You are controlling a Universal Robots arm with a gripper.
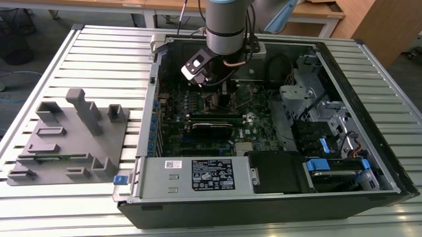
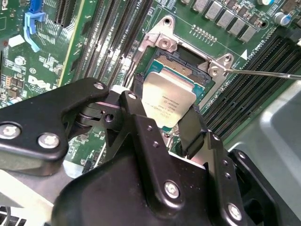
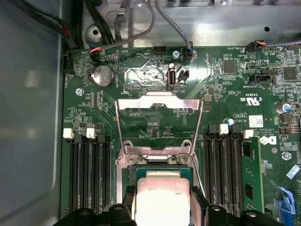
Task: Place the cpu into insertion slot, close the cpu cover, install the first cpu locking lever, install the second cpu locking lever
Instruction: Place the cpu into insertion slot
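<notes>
— Where is the cpu?

— Pinched in the gripper [image 2: 164, 120]. In the second wrist view the jaws are narrowed onto two opposite edges of the cpu [image 2: 167, 96], with its pale metal top facing up. It lies over the insertion slot [image 2: 186, 61] but off-centre, so a strip of dark socket shows past one edge. I cannot tell whether it is seated or hovering.

— And the cpu cover [image 3: 160, 99]?

— Swung open, standing up from its hinge in the first wrist view, with the board visible through its window. A thin locking lever [image 2: 263, 73] juts sideways from a socket corner.

— Room around it?

— Tight. Memory slots [image 3: 89, 174] flank the socket on both sides, near the fingers. In the exterior view the arm [image 1: 224, 24] drops into the case [image 1: 264, 210] at twelve o'clock and the power supply [image 1: 197, 175] lies at six o'clock. A grey fixture [image 1: 72, 138] rests outside at nine o'clock, well apart.
</notes>
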